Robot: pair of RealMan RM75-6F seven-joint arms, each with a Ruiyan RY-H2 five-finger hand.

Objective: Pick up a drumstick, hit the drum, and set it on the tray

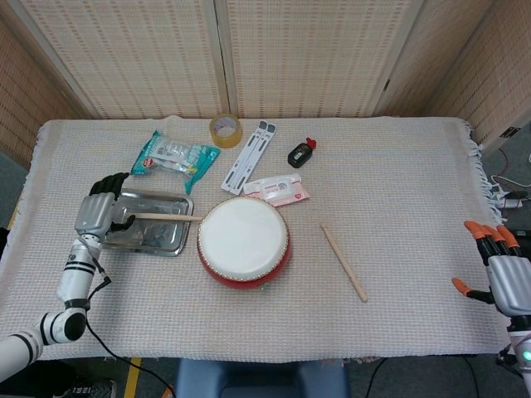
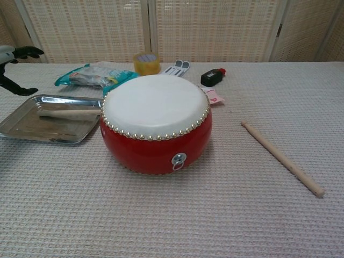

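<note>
1. One drumstick (image 1: 164,217) is lying in the tray (image 1: 158,244), near the desk's left edge, its right end sticking out over the tray's right rim and reaching the drum (image 1: 244,241); whether it is touching the drum I cannot tell.
2. The left hand (image 1: 98,215) is hovering at the tray's left rim, fingers apart and gripping nothing, clear of the stick in the chest view.
3. The drum is sitting near the desk's front middle, just right of the tray.
4. A second drumstick (image 1: 343,262) is lying loose on the desk, right of the drum.
5. The right hand (image 1: 506,278) is hanging off the desk's right edge, fingers spread, holding nothing.
6. Judging from this, the task looks nearly finished; what remains is pulling the left hand away.
7. Risk: a finger catching the tray rim could be shifting the tray, and the overhanging stick could be rolling or tipping out against the drum.
</note>
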